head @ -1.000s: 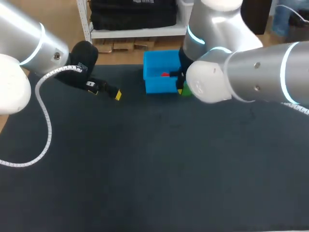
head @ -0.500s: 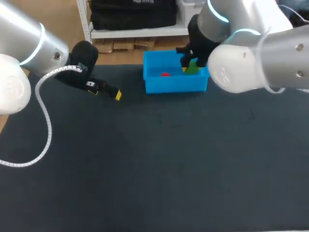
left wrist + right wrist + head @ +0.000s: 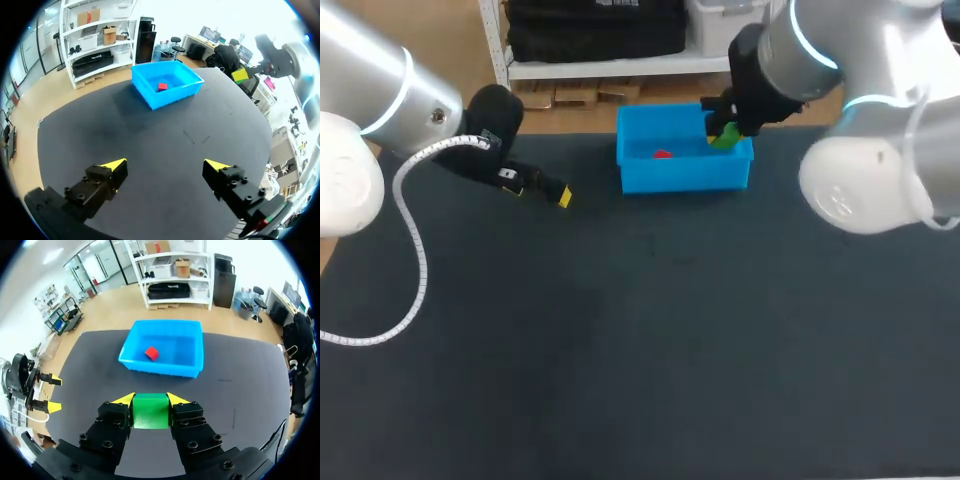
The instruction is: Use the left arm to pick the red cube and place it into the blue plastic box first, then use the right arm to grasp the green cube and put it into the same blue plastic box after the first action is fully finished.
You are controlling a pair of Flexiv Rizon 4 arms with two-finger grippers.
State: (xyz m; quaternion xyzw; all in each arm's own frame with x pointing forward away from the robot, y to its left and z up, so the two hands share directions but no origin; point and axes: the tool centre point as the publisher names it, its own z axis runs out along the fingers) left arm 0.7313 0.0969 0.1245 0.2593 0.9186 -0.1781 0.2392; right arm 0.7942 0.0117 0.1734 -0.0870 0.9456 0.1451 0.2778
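Two silver arms, black fingers tipped yellow

Left arm [image 3: 370, 75] a glossy silver tube with a pale blue ring and white rounded joint; coiled white cable [image 3: 415, 250] behind its fingers [image 3: 97, 184]; right arm [image 3: 875, 60] alike; black finger blocks studded with round screws.

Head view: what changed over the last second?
The right end effector, shut on the green cube, lifted it from beside the blue box's front right corner to over its right end. The red cube in the box and the open left end effector stayed put.
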